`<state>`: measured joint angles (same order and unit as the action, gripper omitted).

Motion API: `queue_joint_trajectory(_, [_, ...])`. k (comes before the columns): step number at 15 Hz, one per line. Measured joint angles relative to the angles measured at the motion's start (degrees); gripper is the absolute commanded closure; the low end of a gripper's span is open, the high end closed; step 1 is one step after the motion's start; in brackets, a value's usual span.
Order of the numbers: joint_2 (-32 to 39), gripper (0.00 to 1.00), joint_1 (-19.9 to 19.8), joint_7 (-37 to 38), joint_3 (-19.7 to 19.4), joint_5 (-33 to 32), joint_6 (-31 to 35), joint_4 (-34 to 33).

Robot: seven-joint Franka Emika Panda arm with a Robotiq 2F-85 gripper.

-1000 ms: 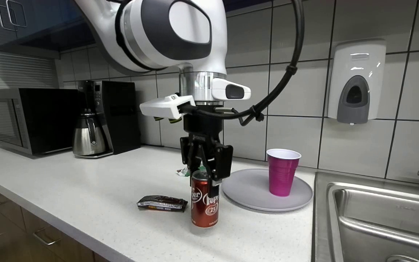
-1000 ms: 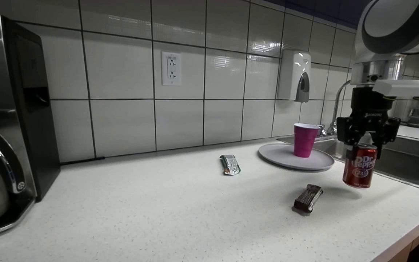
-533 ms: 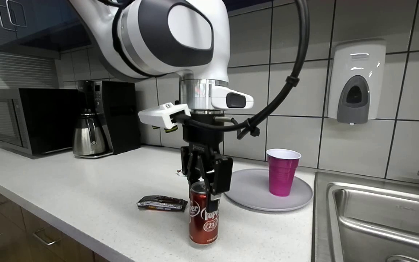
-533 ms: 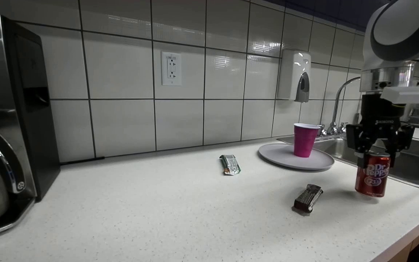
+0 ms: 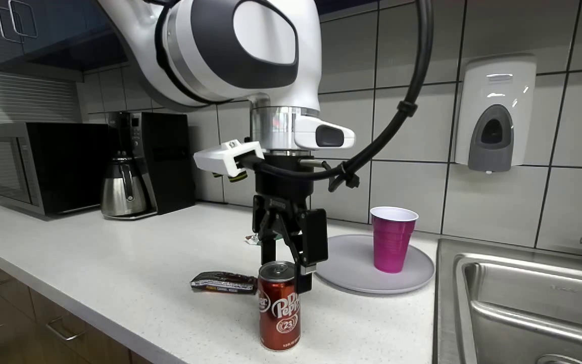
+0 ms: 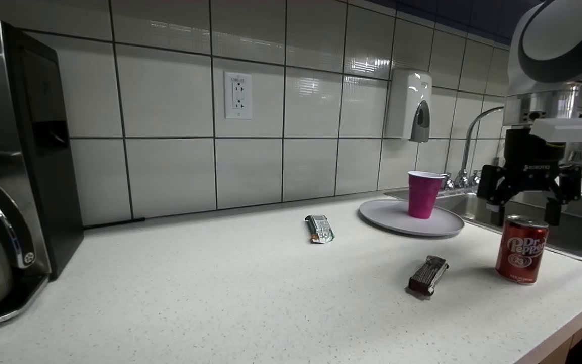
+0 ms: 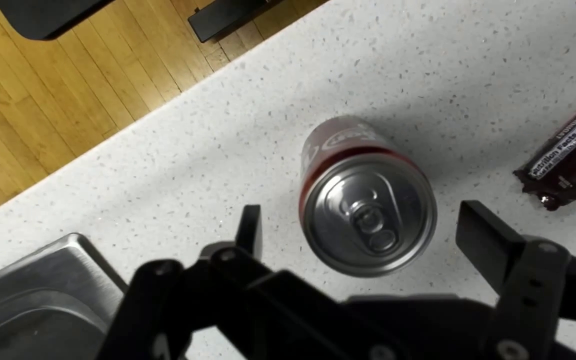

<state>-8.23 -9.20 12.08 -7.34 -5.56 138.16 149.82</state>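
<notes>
A red Dr Pepper can (image 5: pixel 279 313) stands upright on the white counter near its front edge, and it shows in both exterior views (image 6: pixel 521 253). My gripper (image 5: pixel 287 268) points straight down just above the can and is open. In the wrist view the fingers (image 7: pixel 250 227) stand apart on either side of the can's silver top (image 7: pixel 368 215), with a gap on each side. A dark-wrapped bar (image 6: pixel 427 276) lies on the counter beside the can, and its end shows in the wrist view (image 7: pixel 570 160).
A grey plate (image 5: pixel 341 270) bears a pink cup (image 5: pixel 393 245) at the back by the tiled wall. A steel sink (image 5: pixel 465 303) is beside it. A green and silver wrapped item (image 6: pixel 320 229) lies farther along. A coffee maker (image 5: pixel 164 156) and microwave (image 5: pixel 68 167) stand beyond.
My gripper was shut on the can and held it above the counter. It moved down with it toward the front edge, then opened and rose slightly. The can now stands on the counter.
</notes>
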Motion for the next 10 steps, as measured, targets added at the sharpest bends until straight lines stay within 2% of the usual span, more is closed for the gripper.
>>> queue_joint_trajectory(10, [-2.82,0.0,-1.01,0.26,-0.2,0.0,0.0,-3.68])
